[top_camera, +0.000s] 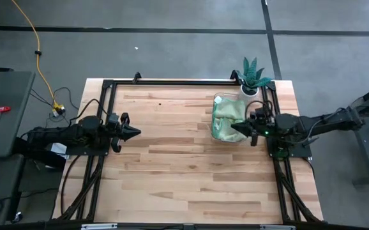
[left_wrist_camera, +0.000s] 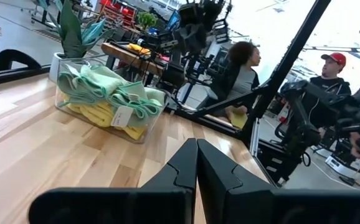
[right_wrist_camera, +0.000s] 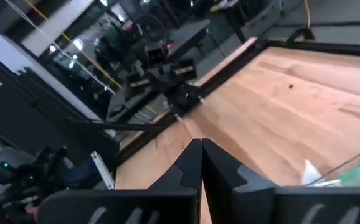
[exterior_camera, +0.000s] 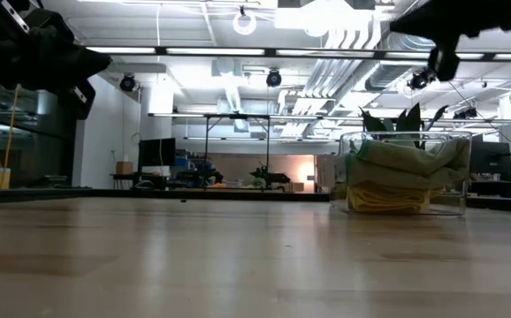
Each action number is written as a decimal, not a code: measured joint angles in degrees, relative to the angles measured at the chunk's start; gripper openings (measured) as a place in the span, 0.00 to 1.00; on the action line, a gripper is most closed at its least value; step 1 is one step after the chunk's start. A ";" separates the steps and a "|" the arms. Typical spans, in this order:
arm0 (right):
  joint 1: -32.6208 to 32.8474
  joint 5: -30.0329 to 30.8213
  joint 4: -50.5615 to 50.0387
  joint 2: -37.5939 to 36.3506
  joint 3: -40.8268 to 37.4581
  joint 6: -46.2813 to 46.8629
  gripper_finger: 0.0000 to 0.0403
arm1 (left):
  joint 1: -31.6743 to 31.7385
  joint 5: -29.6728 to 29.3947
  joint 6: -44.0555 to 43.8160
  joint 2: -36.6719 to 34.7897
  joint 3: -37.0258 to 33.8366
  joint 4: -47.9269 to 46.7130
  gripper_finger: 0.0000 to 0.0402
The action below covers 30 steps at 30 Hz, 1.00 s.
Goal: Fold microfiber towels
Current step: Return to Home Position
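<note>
Pale sage green towels lie piled on yellow ones in a clear bin at the table's far right. The left wrist view shows the green towels on top and the yellow towels beneath, as does the low view. My left gripper is shut and empty, raised over the table's left side, pointing right. My right gripper is shut and empty, hovering over the bin's near part, pointing left. Its fingers show closed in the right wrist view.
A small green potted plant stands behind the bin at the far right corner. Black frame rails run along the far edge and both sides. Bare wooden tabletop spreads across the middle and near side. People sit beyond the table.
</note>
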 joint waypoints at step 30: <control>-6.49 -18.75 0.52 -30.24 -23.44 -16.16 0.00 | 0.02 -0.76 0.01 0.66 0.01 -0.20 0.00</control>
